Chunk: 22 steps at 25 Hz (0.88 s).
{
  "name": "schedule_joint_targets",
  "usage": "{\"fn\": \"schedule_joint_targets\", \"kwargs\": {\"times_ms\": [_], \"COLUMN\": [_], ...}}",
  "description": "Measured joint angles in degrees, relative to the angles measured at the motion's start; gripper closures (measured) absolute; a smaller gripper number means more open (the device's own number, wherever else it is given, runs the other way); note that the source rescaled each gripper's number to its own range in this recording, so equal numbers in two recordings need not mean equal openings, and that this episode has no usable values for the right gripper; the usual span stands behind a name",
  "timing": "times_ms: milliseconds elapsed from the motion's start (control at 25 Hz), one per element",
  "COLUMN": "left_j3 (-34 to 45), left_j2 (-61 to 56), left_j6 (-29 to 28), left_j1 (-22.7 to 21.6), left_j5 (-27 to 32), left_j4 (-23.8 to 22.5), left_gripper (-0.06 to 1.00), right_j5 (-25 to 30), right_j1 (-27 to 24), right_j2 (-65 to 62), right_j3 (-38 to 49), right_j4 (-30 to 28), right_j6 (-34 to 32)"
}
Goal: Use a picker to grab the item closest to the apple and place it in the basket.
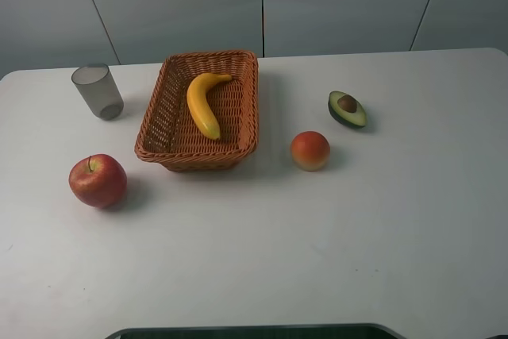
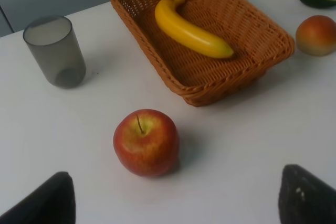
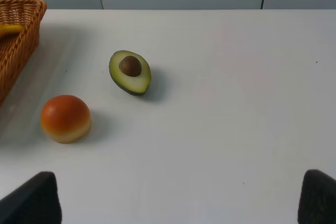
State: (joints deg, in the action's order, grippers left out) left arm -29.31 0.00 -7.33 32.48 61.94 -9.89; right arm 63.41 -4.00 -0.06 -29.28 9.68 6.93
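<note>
The banana lies inside the basket at upper centre; the apple sits lower left on the tabletop. Both grippers' fingers stand apart, holding nothing.

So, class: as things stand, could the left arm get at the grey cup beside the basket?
Probably yes. The grey cup stands upright on bare table, apart from the basket and the apple, and the left jaws are spread wide with nothing blocking the way.
</note>
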Motion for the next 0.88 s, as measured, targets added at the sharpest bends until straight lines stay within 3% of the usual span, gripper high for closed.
{"fn": "schedule_joint_targets", "kwargs": {"times_ms": [480,600,880], "left_j3": [0.0,0.0,0.0], "left_j2": [0.0,0.0,0.0], "left_j6": [0.0,0.0,0.6], "left_j1": [-1.0,-5.0,-19.3], "left_j5": [0.0,0.0,0.0], "left_j4": [0.9,0.9,1.6], "left_gripper": [-0.05,-0.05,-0.05], "right_j5": [0.0,0.0,0.0], "right_j1": [0.0,0.0,0.0], "right_j2": [0.0,0.0,0.0], "right_j3": [0.0,0.0,0.0], "right_j4": [0.0,0.0,0.0], "right_j6": [0.0,0.0,0.0]}}
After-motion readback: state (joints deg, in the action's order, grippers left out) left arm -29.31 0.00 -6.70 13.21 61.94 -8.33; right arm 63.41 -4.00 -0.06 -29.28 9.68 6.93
